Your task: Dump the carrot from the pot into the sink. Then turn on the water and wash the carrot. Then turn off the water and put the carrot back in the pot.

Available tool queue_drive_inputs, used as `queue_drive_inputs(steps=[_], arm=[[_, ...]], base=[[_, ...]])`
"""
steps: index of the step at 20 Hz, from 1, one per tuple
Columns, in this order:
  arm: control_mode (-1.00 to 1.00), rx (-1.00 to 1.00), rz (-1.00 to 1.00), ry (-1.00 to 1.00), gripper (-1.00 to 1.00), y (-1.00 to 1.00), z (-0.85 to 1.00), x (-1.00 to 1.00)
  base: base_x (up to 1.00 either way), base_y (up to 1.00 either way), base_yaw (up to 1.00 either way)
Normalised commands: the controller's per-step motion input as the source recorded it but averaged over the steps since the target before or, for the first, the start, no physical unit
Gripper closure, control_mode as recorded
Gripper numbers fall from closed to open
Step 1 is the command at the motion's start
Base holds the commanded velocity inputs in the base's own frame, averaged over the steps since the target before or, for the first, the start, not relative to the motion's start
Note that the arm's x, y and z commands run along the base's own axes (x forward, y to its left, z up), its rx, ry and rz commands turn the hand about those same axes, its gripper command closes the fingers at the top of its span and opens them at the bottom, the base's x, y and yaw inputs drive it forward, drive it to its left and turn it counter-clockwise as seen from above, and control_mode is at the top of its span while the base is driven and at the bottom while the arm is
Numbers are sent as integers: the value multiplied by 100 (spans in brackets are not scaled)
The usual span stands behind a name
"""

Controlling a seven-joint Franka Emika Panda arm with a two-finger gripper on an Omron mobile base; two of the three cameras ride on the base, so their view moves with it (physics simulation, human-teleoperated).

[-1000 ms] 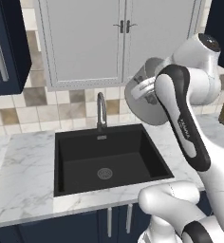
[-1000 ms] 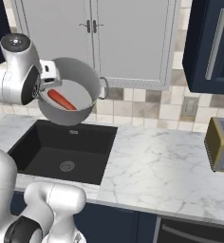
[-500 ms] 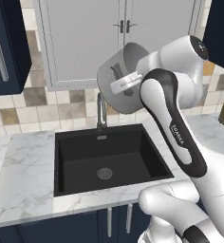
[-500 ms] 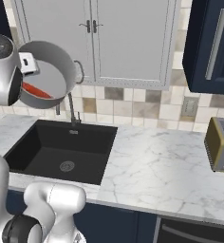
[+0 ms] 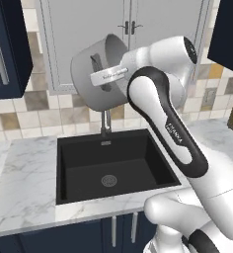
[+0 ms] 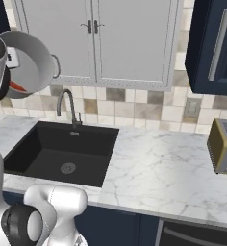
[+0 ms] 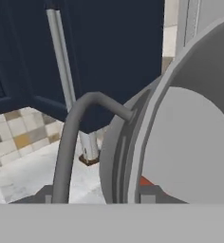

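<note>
Orange carrot (image 6: 18,87) lies inside the grey pot (image 5: 96,79), low against the inner wall near the rim; pot is held high in the air, tipped on its side, above the faucet (image 6: 67,106) and back edge of the black sink (image 5: 113,164), in front of the grey cabinet doors (image 6: 130,41). Gripper (image 5: 108,75) sits at the pot's rim and wall but its fingers are hidden, so cannot tell its grip. Sink basin and drain (image 5: 108,180) lie well below the pot with open room between, marble counter (image 6: 168,168) around, toaster (image 6: 223,146) far right.
</note>
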Motion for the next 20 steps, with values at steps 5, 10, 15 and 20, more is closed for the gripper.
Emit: queue_drive_inputs(steps=[5,10,15,20], arm=[[-100,18,11,0,100,51,21,2],[-100,14,9,0,100,45,2,18],[-100,15,7,0,100,23,0,51],[-100,15,5,1,100,15,0,66]], base=[[0,0,0],[0,0,0],[0,0,0],[0,0,0]])
